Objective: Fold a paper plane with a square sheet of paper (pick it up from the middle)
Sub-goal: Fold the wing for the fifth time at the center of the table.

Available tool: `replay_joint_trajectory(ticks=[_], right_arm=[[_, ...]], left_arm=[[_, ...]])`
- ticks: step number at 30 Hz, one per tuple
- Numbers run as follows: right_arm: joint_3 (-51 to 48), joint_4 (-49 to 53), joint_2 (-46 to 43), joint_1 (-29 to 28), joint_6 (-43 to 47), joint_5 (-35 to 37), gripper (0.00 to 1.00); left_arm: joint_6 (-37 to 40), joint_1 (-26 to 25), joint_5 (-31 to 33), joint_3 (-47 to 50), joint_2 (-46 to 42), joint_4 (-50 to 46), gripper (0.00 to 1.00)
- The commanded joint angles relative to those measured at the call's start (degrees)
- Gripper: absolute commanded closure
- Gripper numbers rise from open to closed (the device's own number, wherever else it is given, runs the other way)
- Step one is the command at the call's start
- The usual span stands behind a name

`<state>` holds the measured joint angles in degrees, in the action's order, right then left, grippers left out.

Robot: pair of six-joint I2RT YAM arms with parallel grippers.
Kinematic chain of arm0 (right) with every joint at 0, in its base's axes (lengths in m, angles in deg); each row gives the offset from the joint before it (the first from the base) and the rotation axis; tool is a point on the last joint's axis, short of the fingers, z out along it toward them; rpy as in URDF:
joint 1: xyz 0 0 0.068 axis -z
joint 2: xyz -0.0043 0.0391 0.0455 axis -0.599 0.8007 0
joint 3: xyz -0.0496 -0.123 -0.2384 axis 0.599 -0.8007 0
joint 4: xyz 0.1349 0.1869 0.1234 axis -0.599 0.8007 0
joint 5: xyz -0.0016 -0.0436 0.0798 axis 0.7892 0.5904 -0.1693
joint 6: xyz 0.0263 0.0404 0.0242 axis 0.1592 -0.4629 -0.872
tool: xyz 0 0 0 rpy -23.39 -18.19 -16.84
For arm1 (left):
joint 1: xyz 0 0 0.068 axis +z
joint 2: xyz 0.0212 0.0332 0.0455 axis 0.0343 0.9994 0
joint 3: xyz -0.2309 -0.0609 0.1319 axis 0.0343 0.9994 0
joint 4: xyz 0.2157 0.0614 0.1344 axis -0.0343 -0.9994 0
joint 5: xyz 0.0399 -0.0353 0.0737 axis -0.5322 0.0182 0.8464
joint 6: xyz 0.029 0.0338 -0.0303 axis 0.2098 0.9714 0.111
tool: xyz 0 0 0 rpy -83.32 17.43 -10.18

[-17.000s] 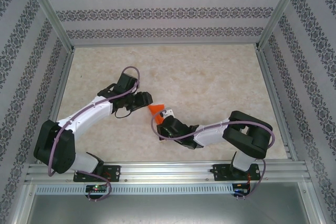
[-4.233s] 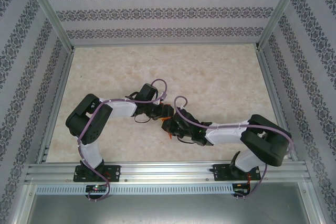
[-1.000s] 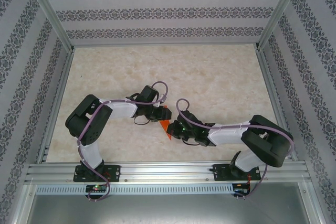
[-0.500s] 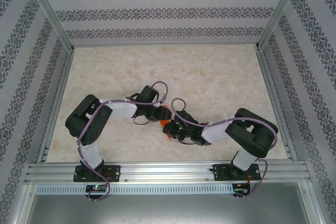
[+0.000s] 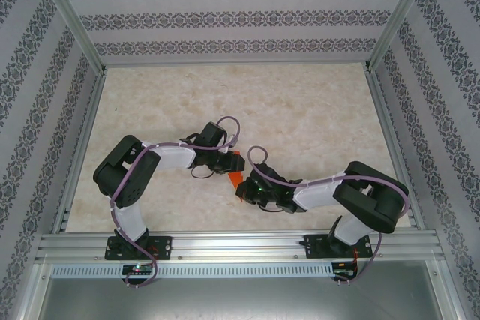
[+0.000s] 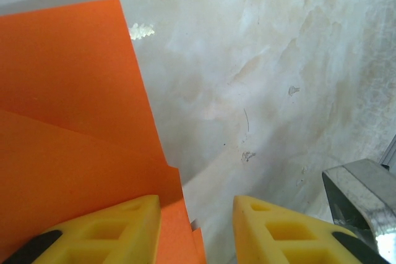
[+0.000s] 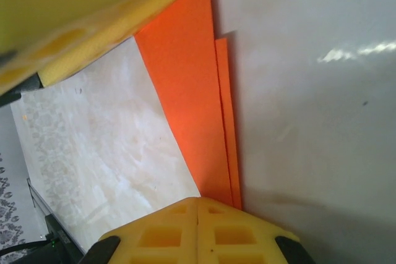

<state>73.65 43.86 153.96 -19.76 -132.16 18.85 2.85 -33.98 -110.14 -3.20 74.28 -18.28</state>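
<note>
I'm looking down on a cream, marble-patterned bench [image 5: 300, 110]. It is boxed in on three sides by walls [image 5: 225, 16] papered in grey ornamental stripes, with aluminium posts [image 5: 71, 16] at the corners. A slotted metal rail [image 5: 240, 245] along the near edge carries both arm bases.

The orange paper [image 5: 235, 180] sits near the middle of the bench, toward the near side, between the two hands. It is already folded.

My left hand [image 5: 225, 162] is at the paper's far-left side. In the left wrist view its yellow fingers [image 6: 105, 227] stand narrowly apart with bare bench between them, and the layered paper edge runs in beside the left one. The bench there has a few small scuffs and a pale fleck [image 6: 142, 29] by the paper's corner.

My right hand [image 5: 244, 189] comes in from the near right, fingers pressed together. The paper's narrow end meets its tips in the right wrist view, but I cannot tell whether it is pinched.
</note>
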Motion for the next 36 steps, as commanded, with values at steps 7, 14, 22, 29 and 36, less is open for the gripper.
replay_joint_trajectory(ticks=[7, 14, 22, 29, 36], right_arm=[[-4.7, 9.7, -3.0, -4.4, -2.1, -1.1, 0.94], [-6.1, 18.1, -8.8, -4.7, 0.1, -0.9, 0.94], [-1.1, 20.6, -20.3, -2.6, 2.8, 6.5, 0.89], [5.2, 13.7, -12.0, 1.2, 6.2, 1.7, 0.91], [8.2, 6.0, -2.2, 2.1, 4.7, 0.9, 0.91]], left_arm=[[1.8, 1.1, 6.3, 1.8, 2.7, -4.6, 0.62], [1.9, 1.1, 5.4, 1.7, 2.7, -4.4, 0.61], [1.9, 1.1, 4.0, 1.6, 2.7, -4.1, 0.61], [2.3, 1.1, 3.5, 0.8, 3.0, -4.8, 0.60], [1.4, 1.1, 2.9, 0.7, 3.4, -3.8, 0.60]])
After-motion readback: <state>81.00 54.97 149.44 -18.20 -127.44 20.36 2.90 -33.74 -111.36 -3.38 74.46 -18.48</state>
